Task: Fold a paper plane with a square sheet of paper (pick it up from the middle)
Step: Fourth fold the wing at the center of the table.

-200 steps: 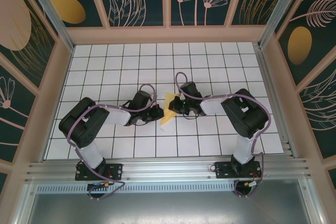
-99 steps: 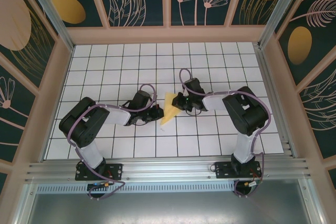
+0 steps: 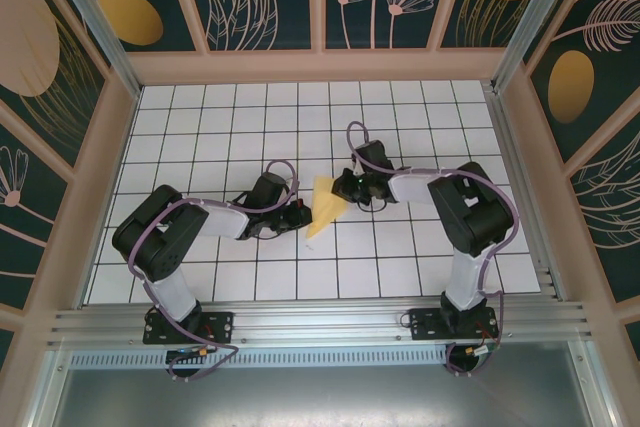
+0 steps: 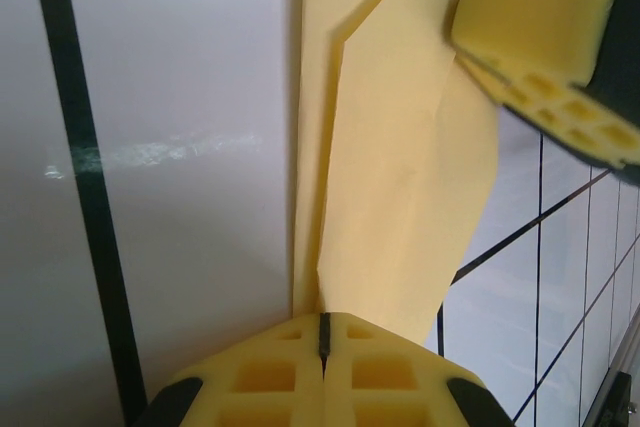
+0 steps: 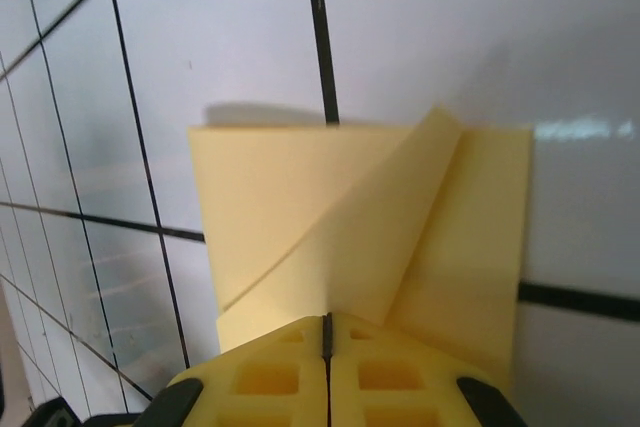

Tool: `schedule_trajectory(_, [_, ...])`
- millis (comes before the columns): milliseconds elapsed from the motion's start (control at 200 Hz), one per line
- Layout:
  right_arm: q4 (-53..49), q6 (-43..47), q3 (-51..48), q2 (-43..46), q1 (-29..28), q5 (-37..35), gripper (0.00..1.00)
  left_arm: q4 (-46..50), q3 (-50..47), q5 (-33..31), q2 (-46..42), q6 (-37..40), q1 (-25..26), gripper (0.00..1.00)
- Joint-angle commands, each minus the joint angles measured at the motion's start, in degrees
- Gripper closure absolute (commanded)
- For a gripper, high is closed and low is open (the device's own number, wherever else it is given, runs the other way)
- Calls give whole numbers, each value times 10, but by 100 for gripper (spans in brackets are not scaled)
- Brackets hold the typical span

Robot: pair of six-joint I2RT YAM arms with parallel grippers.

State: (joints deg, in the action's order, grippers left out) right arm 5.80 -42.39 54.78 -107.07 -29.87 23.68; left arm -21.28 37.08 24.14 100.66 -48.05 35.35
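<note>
Top external: the paper (image 3: 324, 209) lay on the desk (image 3: 200, 127) mid-grid, between your two arms, folded to a narrow wedge. Its long axis ran far-to-near, leaning a bit left. The narrow tip pointed toward the near edge and the wide end away from the bases. Your left gripper (image 3: 298, 217) sat at the wedge's left edge, your right gripper (image 3: 343, 189) at its far right corner.

Left wrist gave you what the overhead couldn't. The left gripper had its fingers pressed together, tips against the paper's edge. Layered folds with a long crease ran away from them, and a yellow finger of the right gripper was over the far corner. Right wrist showed the right gripper pressed together too, tips on the paper, with a diagonal flap folded over just ahead. Couldn't tell if either actually pinched a layer.

Against a second earlier, your right gripper had pulled off the wedge's middle toward far-right, uncovering more yellow. The left gripper and paper stayed put.
</note>
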Motion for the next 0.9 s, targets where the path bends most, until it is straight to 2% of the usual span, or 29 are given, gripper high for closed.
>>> schedule_trajectory(0, [-19, 18, 17, -16, 8, -11, 91, 88, -31, -70, 53, 22, -4, 100])
schedule_trajectory(355, [-84, 16, 35, -59, 11, -67, 92, 85, -33, -68, 52, 21, -4, 100])
schedule_trajectory(560, [-106, 31, 70, -38, 21, -66, 92, 86, -35, -68, 49, 21, -4, 100])
schedule_trajectory(896, [-104, 42, 97, -70, 44, -45, 92, 81, -37, -65, 55, 22, -4, 100])
